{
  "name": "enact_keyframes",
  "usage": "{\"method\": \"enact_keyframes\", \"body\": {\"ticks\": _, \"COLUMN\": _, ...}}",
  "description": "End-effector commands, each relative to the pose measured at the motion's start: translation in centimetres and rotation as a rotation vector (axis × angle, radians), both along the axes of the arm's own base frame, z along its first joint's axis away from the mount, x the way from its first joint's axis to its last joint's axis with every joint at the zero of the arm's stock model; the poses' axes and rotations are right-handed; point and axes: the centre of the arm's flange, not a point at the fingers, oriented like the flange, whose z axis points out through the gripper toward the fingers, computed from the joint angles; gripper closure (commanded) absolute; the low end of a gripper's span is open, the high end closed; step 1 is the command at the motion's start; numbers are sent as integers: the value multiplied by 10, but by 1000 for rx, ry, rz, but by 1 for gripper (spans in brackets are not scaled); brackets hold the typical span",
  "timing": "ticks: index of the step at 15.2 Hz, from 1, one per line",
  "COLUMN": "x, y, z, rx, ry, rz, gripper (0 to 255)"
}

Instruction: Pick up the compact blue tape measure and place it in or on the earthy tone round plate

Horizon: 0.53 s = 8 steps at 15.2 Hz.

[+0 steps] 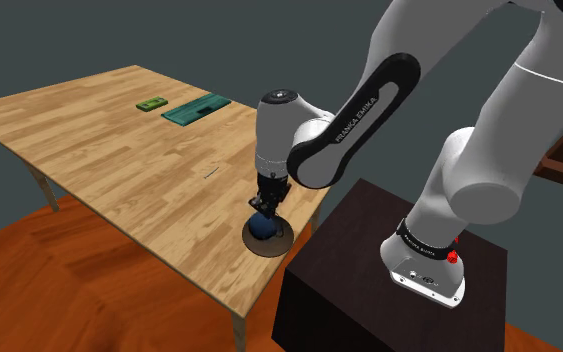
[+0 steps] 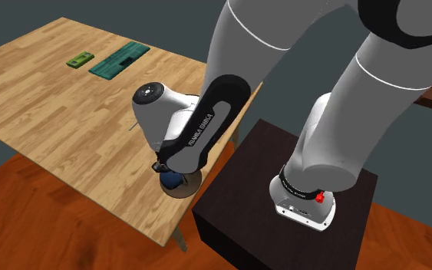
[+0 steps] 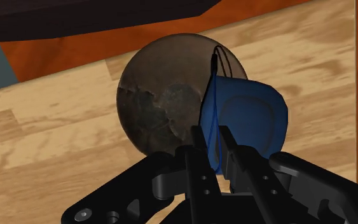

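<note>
blue compact tape measure (image 3: 250, 118) is pinched by its thin edge between the nearly closed fingers of your black end effector (image 3: 213, 137), low over the mottled brown round plate (image 3: 155, 108) near the edge of the pale wooden tabletop (image 1: 119, 140). lower gently, stay centred, then release.

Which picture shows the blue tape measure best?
Wrist view: the compact blue tape measure shows large, against the mottled brown round plate. Shoulder view shows a blue bit under the black end effector; second exterior view, a sliver.
</note>
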Motion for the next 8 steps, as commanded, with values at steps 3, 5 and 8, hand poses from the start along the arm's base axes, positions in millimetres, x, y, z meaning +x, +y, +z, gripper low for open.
{"method": "enact_keyframes", "body": {"ticks": 3, "x": 0, "y": 0, "z": -21, "rx": 0, "ry": -1, "rz": 0, "gripper": 255}}
{"method": "enact_keyframes", "body": {"ticks": 5, "x": 0, "y": 0, "z": -32, "rx": 0, "ry": -1, "rz": 0, "gripper": 255}}
{"method": "enact_keyframes", "body": {"ticks": 8, "x": 0, "y": 0, "z": -48, "rx": 0, "ry": -1, "rz": 0, "gripper": 255}}
